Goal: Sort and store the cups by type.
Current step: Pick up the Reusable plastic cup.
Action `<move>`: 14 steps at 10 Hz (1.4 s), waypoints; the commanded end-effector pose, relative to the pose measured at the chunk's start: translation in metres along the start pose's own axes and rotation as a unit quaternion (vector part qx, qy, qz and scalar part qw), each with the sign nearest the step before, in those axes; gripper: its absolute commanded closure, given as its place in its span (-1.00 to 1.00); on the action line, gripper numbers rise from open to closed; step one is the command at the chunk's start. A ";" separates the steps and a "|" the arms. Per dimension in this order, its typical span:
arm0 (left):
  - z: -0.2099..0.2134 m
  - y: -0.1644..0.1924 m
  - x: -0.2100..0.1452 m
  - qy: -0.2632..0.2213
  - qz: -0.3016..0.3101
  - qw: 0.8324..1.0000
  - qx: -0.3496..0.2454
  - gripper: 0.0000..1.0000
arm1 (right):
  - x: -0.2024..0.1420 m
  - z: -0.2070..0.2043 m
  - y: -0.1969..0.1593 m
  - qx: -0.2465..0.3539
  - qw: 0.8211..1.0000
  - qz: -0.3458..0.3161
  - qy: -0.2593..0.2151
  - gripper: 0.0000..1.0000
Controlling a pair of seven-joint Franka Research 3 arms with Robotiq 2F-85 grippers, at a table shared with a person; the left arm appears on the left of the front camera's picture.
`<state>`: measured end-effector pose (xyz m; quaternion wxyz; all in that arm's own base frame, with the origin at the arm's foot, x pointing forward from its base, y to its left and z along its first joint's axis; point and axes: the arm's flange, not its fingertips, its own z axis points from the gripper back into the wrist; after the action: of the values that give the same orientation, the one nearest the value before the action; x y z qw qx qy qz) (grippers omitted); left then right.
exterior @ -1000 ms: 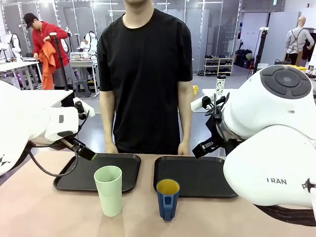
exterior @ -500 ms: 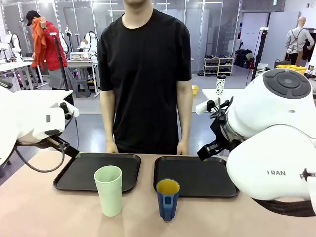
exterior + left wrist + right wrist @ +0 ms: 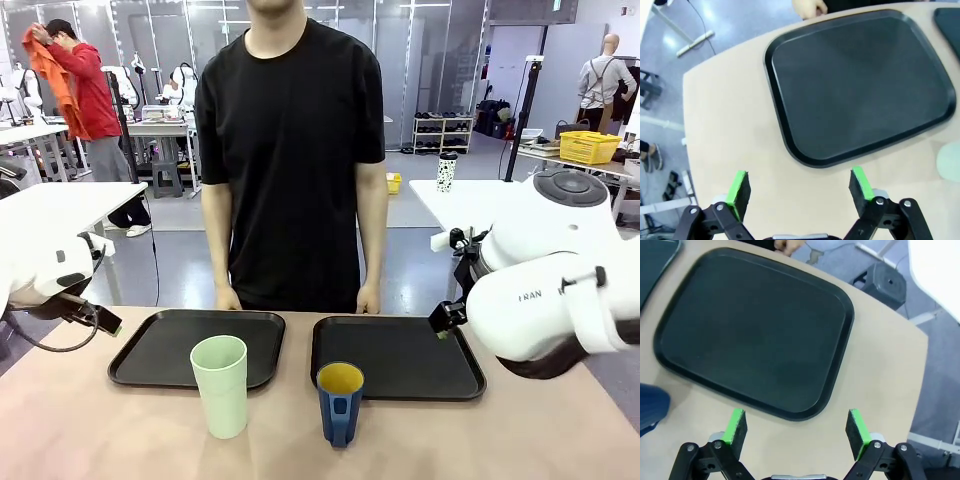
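Sitting side by side on the near part of the smooth, beige counter are the two cups. The tall mint-green tumbler is plain plastic, handleless and widens slightly toward its rim. It stands upright just nearer than the left tray, by that tray's near right corner. To its right is the shorter dark blue mug, glossy with a yellow inside and its handle turned toward the near side. It stands upright just nearer than the near left corner of the right tray. The two are apart, not touching. Both trays are black and matte, rectangular with rounded corners and a low raised lip, and they lie side by side along the far part of the counter. A person in a black T-shirt stands at the far side, fingertips resting at the counter's far edge. The left pincer hangs over the counter's left part, left of the left tray. Its black fingers are spread wide with nothing between the flat green pads. The right pincer hangs at the right side of the right tray. Its fingers are likewise spread wide, with only bare counter and the tray's lip seen between them. Both rounded white arms keep to the outer sides.
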<state>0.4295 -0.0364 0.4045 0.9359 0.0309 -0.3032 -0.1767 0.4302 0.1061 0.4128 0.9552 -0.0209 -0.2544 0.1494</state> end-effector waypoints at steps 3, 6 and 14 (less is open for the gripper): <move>-0.029 0.027 0.011 -0.005 0.040 0.998 -0.054 -1.00 | 0.017 -0.031 -0.022 0.014 0.999 -0.036 0.027 -1.00; -0.032 0.032 0.012 0.001 0.067 0.997 -0.037 -1.00 | 0.013 -0.035 -0.021 0.011 0.999 -0.037 0.028 -1.00; -0.025 0.018 0.009 -0.001 0.056 0.998 -0.041 -1.00 | 0.013 -0.035 -0.021 0.011 0.999 -0.037 0.028 -1.00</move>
<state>0.4572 -0.0221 0.3919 0.9449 -0.0247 -0.2977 -0.1337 0.4659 0.0911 0.3902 0.9681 -0.0047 -0.2247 0.1108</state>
